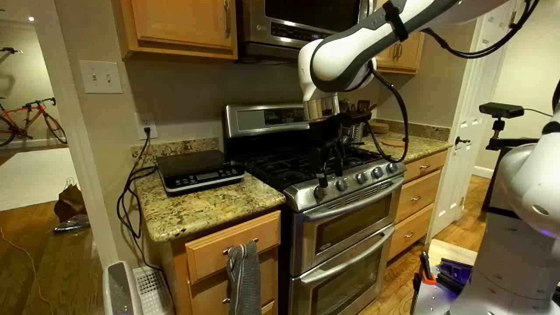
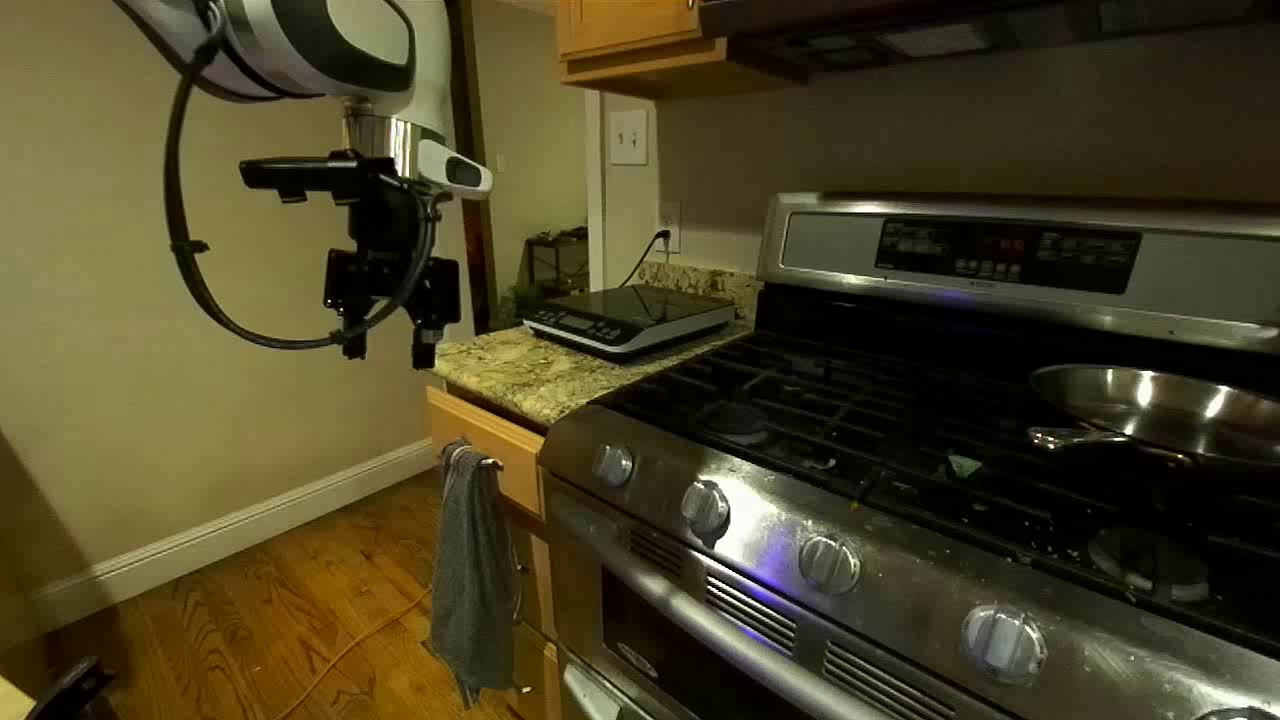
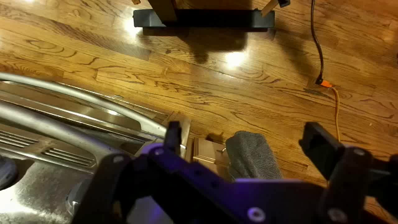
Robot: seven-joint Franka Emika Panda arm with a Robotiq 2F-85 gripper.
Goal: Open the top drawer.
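Holds the gripper (image 2: 389, 350) released, with fingers (image 3: 320, 146) parted wide and free air around it, above the hardwood floor (image 3: 202, 81). Has the top drawer (image 1: 212, 253) lower down, just under the front edge of the granite countertop (image 1: 205, 210), beside the double-oven gas range (image 1: 345, 218), with a gray dish towel (image 1: 245, 280) draped over its handle (image 1: 226, 250).
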